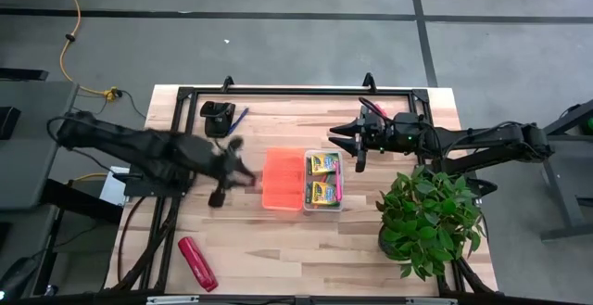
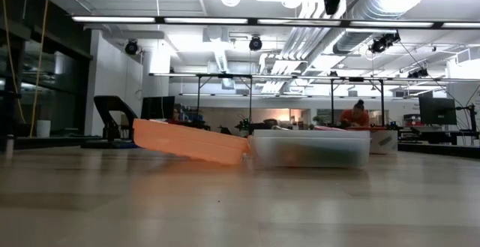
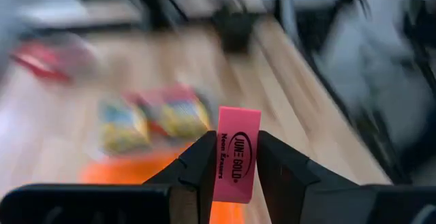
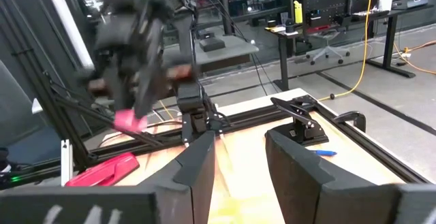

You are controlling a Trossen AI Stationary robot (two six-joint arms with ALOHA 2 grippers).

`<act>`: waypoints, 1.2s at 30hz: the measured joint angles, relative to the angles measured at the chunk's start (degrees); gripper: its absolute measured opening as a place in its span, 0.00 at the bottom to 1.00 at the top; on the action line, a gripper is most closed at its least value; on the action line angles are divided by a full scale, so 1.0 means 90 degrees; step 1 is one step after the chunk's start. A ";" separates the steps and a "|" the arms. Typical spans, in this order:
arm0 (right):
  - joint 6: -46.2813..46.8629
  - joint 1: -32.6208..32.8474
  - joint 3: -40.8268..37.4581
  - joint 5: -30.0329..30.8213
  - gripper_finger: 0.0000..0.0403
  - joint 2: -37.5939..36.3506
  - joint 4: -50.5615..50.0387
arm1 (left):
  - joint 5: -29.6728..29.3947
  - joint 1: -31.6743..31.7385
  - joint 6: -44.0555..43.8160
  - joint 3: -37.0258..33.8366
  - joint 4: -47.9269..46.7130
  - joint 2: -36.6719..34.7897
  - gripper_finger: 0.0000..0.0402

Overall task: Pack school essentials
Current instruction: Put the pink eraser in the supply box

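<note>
My left gripper (image 1: 236, 173) hangs above the table just left of the orange lid (image 1: 283, 180) and is shut on a pink eraser (image 3: 238, 142). The right wrist view shows this eraser (image 4: 129, 120) under the left arm. Two yellow-and-green crayon boxes (image 1: 323, 163) (image 1: 322, 194) lie in the clear box (image 1: 323, 207). The lid (image 2: 191, 142) leans with one edge on that box (image 2: 311, 148). My right gripper (image 1: 347, 144) is open in the air beyond the box's far right corner. A blue pen (image 1: 239, 117) lies beside the black holder (image 1: 218, 118). My left gripper pinches the pink eraser between its two fingers (image 3: 197, 166), one on each narrow side of its lower part (image 3: 236, 176). The printed upper end stands out past the fingertips. The eraser is lifted clear of the table.
A long red glossy object (image 1: 196, 263) lies near the table's near left corner. A potted plant (image 1: 428, 212) stands at the near right. A black frame (image 1: 296, 90) runs along the table's far and side edges. Bare wood lies in front of the box.
</note>
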 joint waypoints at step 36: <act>-0.0015 0.0002 0.0000 -0.0002 0.31 0.0000 0.0018 | -0.0613 0.1165 -0.1238 -0.2617 0.6659 -0.0911 0.22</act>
